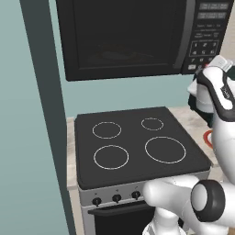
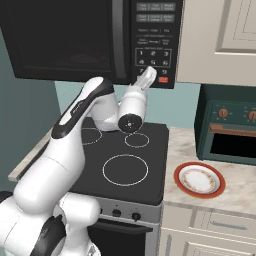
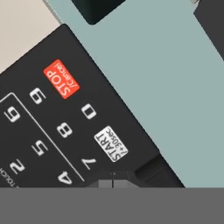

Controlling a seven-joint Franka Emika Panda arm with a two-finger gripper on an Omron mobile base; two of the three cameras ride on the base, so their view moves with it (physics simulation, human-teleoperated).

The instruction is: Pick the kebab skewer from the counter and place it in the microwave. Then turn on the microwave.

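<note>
The black microwave (image 1: 124, 36) (image 2: 65, 35) hangs above the stove with its dark glass door closed. My gripper (image 2: 149, 74) (image 1: 221, 62) is raised to the keypad at the microwave's lower right, its fingers shut on nothing. In the hand view the keypad (image 3: 43, 131) is very close, and my gripper (image 3: 112, 182) sits just below the white START button (image 3: 111, 144). The red STOP button (image 3: 61, 78) (image 2: 163, 79) lies further along the panel. The kebab skewer is hidden. The beige counter (image 2: 240, 187) (image 1: 195, 120) runs to the right of the stove.
A black four-ring stovetop (image 1: 137, 142) (image 2: 125, 160) lies under the arm. On the counter sit a white red-rimmed plate (image 2: 199, 179) and a dark green toaster oven (image 2: 230, 130). A cream wall cabinet (image 2: 220, 40) adjoins the microwave's right side.
</note>
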